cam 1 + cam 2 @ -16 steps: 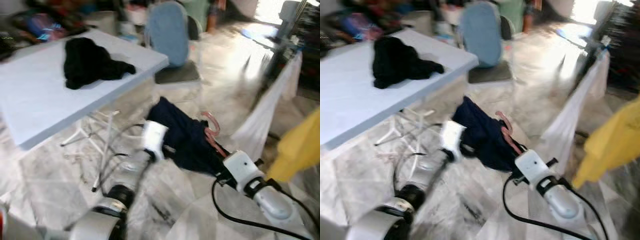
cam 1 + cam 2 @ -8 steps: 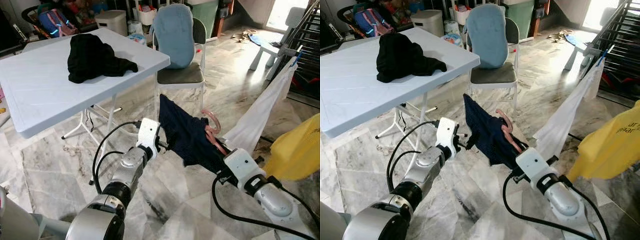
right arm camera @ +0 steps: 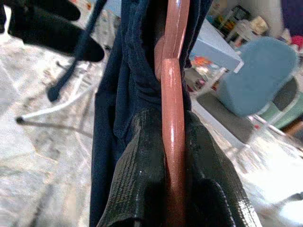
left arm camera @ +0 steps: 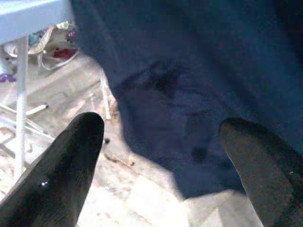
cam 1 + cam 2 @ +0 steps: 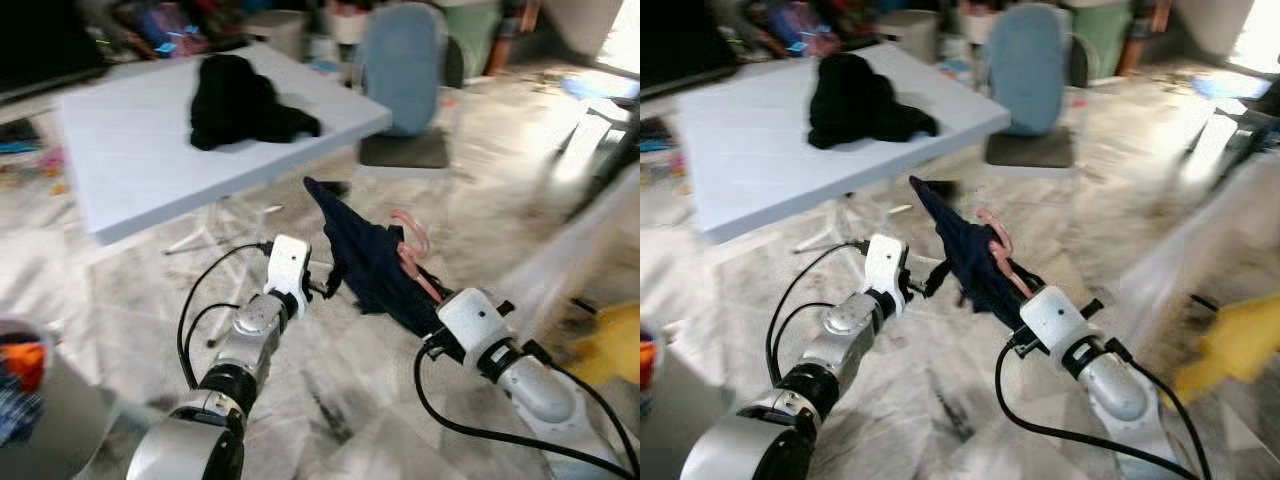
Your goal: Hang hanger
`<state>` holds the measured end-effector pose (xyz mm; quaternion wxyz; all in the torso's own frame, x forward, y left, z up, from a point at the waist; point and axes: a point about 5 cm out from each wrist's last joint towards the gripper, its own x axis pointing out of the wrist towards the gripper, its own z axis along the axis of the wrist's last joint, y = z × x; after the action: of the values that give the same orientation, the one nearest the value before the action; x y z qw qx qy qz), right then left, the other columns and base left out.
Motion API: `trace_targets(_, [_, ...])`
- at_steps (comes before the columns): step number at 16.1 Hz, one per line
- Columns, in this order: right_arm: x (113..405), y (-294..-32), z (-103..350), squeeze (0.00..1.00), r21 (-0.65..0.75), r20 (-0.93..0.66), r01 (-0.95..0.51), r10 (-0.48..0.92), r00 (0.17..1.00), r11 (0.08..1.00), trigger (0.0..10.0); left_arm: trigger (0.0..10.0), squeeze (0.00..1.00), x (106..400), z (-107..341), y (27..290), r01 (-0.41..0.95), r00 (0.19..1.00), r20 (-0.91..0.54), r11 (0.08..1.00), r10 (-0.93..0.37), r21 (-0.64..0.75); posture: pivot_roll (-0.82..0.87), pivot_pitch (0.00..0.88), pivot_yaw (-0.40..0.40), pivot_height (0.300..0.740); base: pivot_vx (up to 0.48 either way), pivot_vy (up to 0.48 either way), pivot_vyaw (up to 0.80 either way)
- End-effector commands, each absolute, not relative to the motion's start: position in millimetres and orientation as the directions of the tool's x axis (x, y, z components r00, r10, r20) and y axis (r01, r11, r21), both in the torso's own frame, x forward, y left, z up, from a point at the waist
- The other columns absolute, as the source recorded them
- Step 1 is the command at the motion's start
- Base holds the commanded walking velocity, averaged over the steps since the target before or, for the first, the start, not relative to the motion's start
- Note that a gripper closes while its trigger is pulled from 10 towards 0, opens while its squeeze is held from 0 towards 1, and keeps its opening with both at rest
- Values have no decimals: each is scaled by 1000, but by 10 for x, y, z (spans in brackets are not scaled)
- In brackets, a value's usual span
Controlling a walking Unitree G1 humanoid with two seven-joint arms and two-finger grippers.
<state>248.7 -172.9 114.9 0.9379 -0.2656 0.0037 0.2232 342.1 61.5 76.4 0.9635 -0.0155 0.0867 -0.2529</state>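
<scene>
The hanger, a stiff pink rod draped with a soft, floppy navy garment, is pinched mid-air above the floor by the right gripper, while the left gripper hovers spread beside the cloth.

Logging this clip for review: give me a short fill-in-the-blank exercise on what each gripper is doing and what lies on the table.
1. The right gripper is shut on a pink ____ that carries a navy garment.
2. The left gripper has its fingers ____ in front of that garment.
3. The clothing heaped on the white table is ____ in colour.

Missing words: hanger; open; black
</scene>
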Motion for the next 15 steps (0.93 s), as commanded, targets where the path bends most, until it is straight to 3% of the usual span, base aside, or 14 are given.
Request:
trace_targets(1, [2483,-1657,1193,0,-497,-92,-427,444,891,755,10000,10000,0,3416,777,590,508,844,-152,857,-515,-86,-111,0,49,740,0,0,800])
trace_targets(7, [2441,-1554,1145,0,-454,-99,-459,469,878,763,10000,10000,0,3437,867,511,573,799,-105,802,-593,-167,-112,0,59,740,0,0,71])
trace_targets(9, [2427,-1532,1106,0,-454,-115,-473,477,871,755,10000,10000,0,3458,921,458,588,777,-85,767,-624,-257,-112,0,60,740,0,0,0])
trace_targets(15, [2546,-1624,1047,0,-502,-139,-423,413,900,754,10000,10000,0,3350,916,344,708,625,-45,591,-779,-387,-102,0,62,740,0,0,0])
